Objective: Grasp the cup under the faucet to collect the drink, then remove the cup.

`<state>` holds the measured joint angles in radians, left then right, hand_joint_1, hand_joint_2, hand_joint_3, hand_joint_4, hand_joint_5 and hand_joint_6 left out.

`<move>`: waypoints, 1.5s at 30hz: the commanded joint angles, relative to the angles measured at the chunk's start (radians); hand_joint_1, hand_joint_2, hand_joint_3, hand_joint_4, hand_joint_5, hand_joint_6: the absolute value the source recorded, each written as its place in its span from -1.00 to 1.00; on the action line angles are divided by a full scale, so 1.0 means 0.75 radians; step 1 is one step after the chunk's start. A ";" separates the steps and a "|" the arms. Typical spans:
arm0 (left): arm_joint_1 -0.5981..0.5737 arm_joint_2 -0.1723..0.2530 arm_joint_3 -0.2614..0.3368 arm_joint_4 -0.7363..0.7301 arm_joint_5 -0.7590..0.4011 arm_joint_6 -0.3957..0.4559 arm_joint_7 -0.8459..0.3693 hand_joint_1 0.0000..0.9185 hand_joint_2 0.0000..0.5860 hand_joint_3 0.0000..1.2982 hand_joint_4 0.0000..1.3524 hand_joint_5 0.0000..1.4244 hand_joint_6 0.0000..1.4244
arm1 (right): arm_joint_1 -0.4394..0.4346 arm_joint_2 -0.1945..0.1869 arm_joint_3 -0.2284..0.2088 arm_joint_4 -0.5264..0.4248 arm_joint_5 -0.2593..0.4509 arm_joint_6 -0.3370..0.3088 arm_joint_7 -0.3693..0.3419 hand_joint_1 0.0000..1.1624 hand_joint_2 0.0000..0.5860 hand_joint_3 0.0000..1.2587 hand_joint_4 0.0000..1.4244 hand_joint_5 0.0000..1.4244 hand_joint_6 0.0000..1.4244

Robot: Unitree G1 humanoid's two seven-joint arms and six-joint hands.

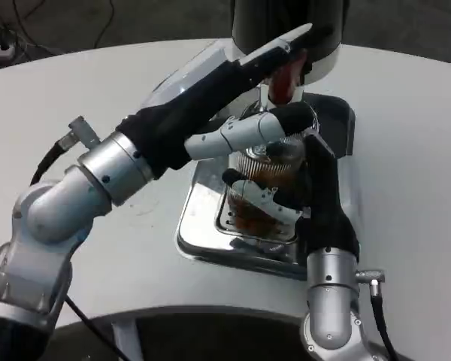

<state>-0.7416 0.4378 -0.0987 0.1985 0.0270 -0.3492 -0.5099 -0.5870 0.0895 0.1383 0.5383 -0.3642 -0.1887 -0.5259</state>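
A clear ribbed cup holding brown drink stands on the drip grate under the faucet. My right hand grips it, with a white finger across it. My left hand reaches up to the dispenser and rests on the red tap lever directly above the cup. The faucet's spout shows below the lever.
The dispenser's dark body rises at the back. Its shiny steel drip tray sits on the white round table. A cable and power strip lie on the floor at the far left.
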 commanded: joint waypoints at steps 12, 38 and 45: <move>0.071 -0.120 0.081 0.034 -0.199 0.157 -0.031 -1.00 -0.57 -0.88 -1.00 -0.85 -0.93 | 0.084 0.008 0.011 -0.065 -0.009 -0.021 -0.007 0.47 -0.42 -0.02 0.00 0.14 0.04; 0.231 -0.183 0.171 -0.265 -0.382 0.293 -0.036 -1.00 -0.58 -1.00 -1.00 -0.94 -0.99 | 0.228 -0.022 0.036 -0.307 -0.028 0.035 0.052 0.47 -0.42 0.05 0.04 0.19 0.08; 0.318 -0.155 0.200 -0.385 -0.352 0.302 0.004 -1.00 -0.58 -1.00 -1.00 -0.94 -1.00 | 0.269 -0.025 0.044 -0.378 -0.030 0.044 0.077 0.47 -0.42 0.05 0.04 0.19 0.08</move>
<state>-0.5356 0.3037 0.0360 -0.0531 -0.2544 -0.1273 -0.5226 -0.4010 0.0664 0.1629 0.3012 -0.3720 -0.1473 -0.4745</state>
